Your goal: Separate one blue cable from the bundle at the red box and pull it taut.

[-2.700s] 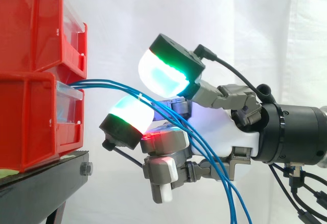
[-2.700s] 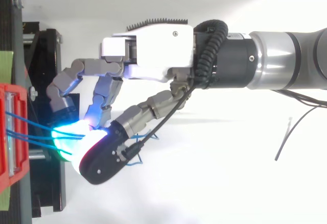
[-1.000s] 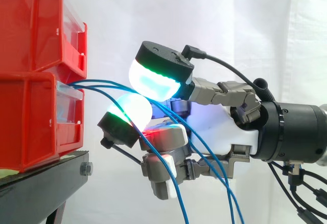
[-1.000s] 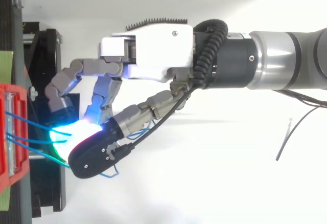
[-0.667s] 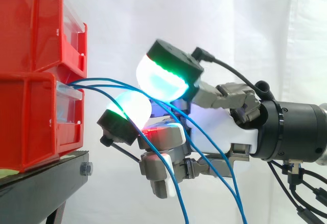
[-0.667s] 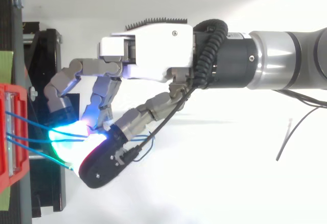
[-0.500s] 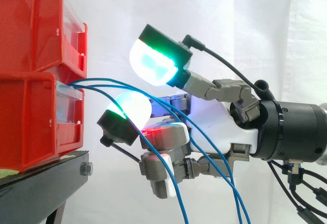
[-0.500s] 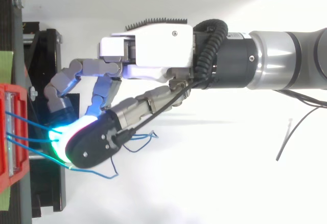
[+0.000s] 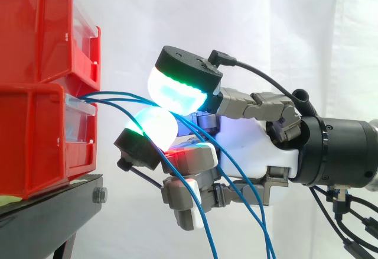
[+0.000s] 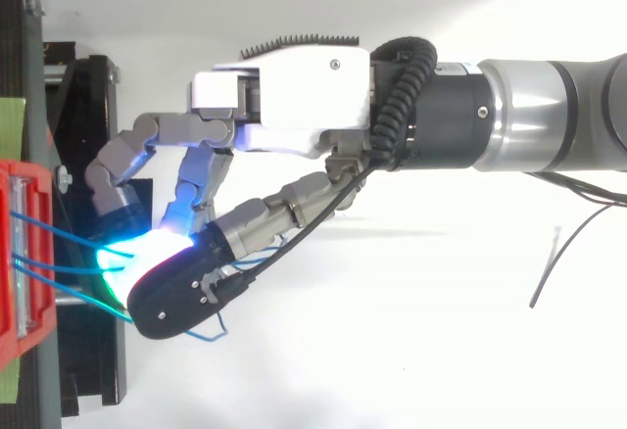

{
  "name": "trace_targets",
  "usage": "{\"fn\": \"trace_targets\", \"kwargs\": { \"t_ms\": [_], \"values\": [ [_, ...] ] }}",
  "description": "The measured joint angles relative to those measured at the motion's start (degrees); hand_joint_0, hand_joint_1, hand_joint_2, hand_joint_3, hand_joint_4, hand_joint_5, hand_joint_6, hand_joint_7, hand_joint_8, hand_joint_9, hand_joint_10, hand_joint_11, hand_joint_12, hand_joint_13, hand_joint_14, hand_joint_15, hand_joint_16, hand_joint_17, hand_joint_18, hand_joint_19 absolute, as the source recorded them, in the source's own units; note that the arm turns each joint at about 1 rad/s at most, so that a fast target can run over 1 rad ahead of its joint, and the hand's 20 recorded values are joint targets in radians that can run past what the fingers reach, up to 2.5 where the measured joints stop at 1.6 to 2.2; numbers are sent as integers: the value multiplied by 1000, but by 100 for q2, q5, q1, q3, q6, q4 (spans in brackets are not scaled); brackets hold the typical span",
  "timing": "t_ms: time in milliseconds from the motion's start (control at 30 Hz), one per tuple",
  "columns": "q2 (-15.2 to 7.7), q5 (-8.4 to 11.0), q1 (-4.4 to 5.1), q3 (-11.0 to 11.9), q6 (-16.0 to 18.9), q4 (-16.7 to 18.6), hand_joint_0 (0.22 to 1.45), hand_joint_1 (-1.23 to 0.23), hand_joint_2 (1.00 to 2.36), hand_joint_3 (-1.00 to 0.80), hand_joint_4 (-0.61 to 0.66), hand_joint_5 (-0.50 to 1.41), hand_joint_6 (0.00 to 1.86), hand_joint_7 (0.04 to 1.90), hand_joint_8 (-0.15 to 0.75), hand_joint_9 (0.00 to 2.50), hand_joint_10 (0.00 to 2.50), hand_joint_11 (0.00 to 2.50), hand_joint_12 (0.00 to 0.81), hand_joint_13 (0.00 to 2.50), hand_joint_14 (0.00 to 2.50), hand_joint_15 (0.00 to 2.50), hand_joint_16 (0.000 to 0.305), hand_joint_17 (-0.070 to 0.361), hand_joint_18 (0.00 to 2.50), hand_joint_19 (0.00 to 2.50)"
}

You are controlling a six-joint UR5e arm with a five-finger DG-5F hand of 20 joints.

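A: Hand point(image 9: 248, 146), position?
B: In from the right, level with lower red bin point(image 9: 35, 141), near its front, not touching.

A: Fingers?
B: Curled. Glowing pads point(image 9: 177, 90) closed together, upper over lower, gripping blue cables point(image 9: 118, 97) between them. Number of strands in the pinch: cannot tell.

A: Cable path?
B: Out of the lower red bin's front at left, arcing right between the pads, then dropping past the palm toward bottom right. Curved all along, none straight. From above, spread apart at the bin.

A: Surroundings?
B: Upper red bin point(image 9: 35, 28) stacked on the lower, both on black stand point(image 9: 47, 211).
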Motion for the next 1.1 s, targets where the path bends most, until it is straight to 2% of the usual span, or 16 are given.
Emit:
{"fn": "trace_targets", "kwargs": {
  "t_ms": [67, 100, 167, 200, 300, 367, 467, 500, 733, 833, 933, 1033, 1100],
  "values": [
    [0, 0, 0, 0, 0, 0, 664, -882, 1014, -292, 75, -183, 867, 1174, 259, 1077, 24, 1338, 347, 1029, 30, 880, 50, 114, 840, 864],
    [0, 0, -1, 0, 0, 0, 662, -878, 1006, -426, 102, -177, 861, 1179, 260, 1080, 23, 1335, 344, 1031, 29, 878, 50, 113, 840, 864],
    [0, 0, 0, 0, 0, 0, 649, -821, 1000, -500, 120, -171, 857, 1175, 256, 1094, 23, 1328, 347, 1044, 30, 874, 50, 113, 840, 873],
    [0, 0, 0, 0, 0, 0, 598, -705, 1000, -500, 125, -163, 852, 1183, 269, 1127, 23, 1344, 347, 1055, 28, 875, 50, 113, 850, 873],
    [0, 0, 0, 0, -5, 0, 568, -472, 1000, -500, 126, -150, 844, 1182, 274, 1166, 23, 1348, 348, 1079, 29, 875, 50, 114, 876, 886],
    [0, 0, 0, 0, -7, 0, 584, -392, 1000, -500, 121, -146, 841, 1192, 272, 1183, 24, 1358, 346, 1089, 30, 881, 49, 111, 875, 899],
    [0, 0, 0, 0, -8, 0, 611, -352, 1000, -500, 115, -141, 839, 1190, 263, 1195, 24, 1366, 343, 1104, 29, 881, 49, 111, 884, 902],
    [0, 0, 0, 0, -9, 0, 627, -401, 1000, -500, 123, -140, 837, 1179, 263, 1198, 25, 1364, 346, 1108, 29, 884, 49, 111, 886, 903],
    [0, 0, 1, 0, -9, 0, 592, -753, 1018, -134, 117, -151, 839, 1205, 289, 1155, 21, 1339, 377, 1089, 28, 887, 56, 125, 905, 885],
    [0, 2, 1, 0, -9, 0, 603, -802, 1023, -67, 83, -169, 857, 1234, 274, 1123, 22, 1354, 371, 1056, 28, 894, 54, 121, 860, 890],
    [0, 6, 1, 0, -11, 4, 634, -860, 1022, -98, 36, -187, 868, 1200, 254, 1048, 22, 1362, 353, 1004, 30, 889, 51, 116, 824, 876],
    [0, 10, 1, 5, -28, 10, 673, -915, 1021, -161, 51, -199, 878, 1205, 253, 1009, 22, 1346, 350, 969, 30, 868, 52, 117, 815, 837],
    [0, 10, 1, 5, -40, 10, 715, -929, 1016, -273, 60, -202, 880, 1177, 247, 981, 23, 1332, 347, 953, 30, 862, 52, 116, 805, 810]
  ]
}}
